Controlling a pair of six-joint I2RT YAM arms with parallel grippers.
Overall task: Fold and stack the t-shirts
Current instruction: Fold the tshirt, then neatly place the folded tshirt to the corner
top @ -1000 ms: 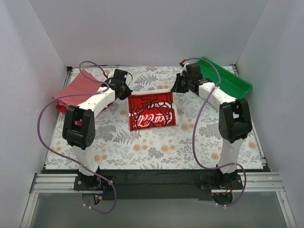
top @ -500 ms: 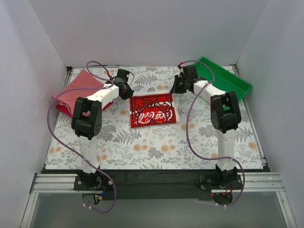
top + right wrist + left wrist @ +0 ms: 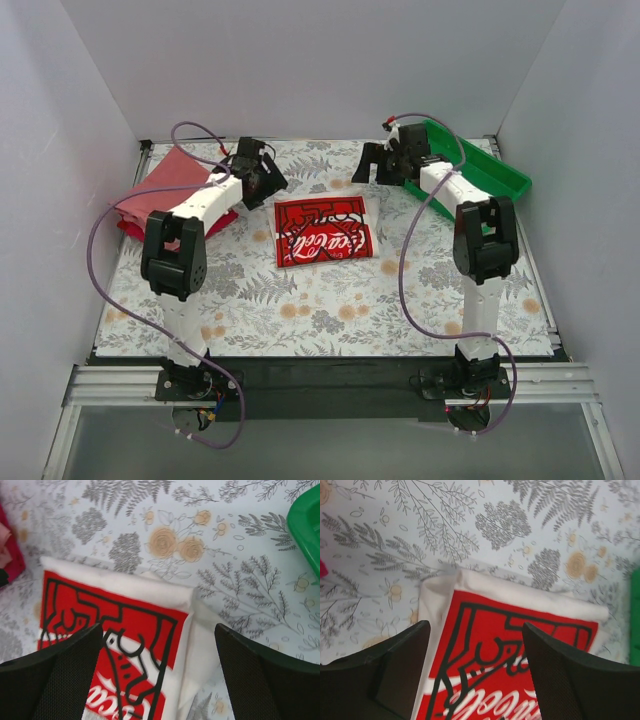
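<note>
A folded cream-white t-shirt (image 3: 322, 230) with a red-and-white print lies flat mid-table, also seen in the left wrist view (image 3: 520, 645) and the right wrist view (image 3: 115, 640). My left gripper (image 3: 262, 180) hovers open above its far left corner, nothing between its fingers (image 3: 395, 670). My right gripper (image 3: 378, 165) hovers open above the far right corner, fingers (image 3: 265, 680) wide apart and empty. Folded salmon-pink and red t-shirts (image 3: 165, 185) lie stacked at the far left.
A green plastic tray (image 3: 478, 168) sits at the far right corner, its edge showing in the right wrist view (image 3: 306, 520). White walls enclose the floral tablecloth (image 3: 330, 300) on three sides.
Both grippers have opened and let go of the printed t-shirt's far corners, then shifted slightly at the same height. The shirt now lies flat and folded.
</note>
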